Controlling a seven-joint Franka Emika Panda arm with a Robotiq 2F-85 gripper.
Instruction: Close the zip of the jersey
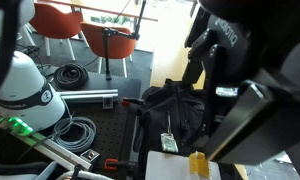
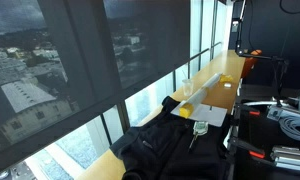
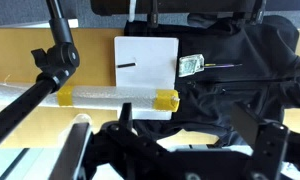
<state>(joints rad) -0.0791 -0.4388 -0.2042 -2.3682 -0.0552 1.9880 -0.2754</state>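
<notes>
The black jersey (image 1: 176,106) lies crumpled on the wooden table; it also shows in an exterior view (image 2: 158,146) and fills the right part of the wrist view (image 3: 245,70). A small silver tag (image 3: 190,65) lies at its edge, also seen in an exterior view (image 1: 167,143). The zip itself shows as a line across the jersey in the wrist view. My gripper (image 3: 185,125) hangs above the jersey's near edge with its two black fingers spread apart and nothing between them. In an exterior view the gripper (image 1: 222,52) is a large dark shape above the jersey.
A white sheet (image 3: 145,75) lies beside the jersey, with a clear tube with yellow end caps (image 3: 115,97) on its edge. A black stand (image 3: 58,55) rises at the left. The table (image 2: 215,90) runs along a window. Cables and orange chairs (image 1: 60,25) are behind.
</notes>
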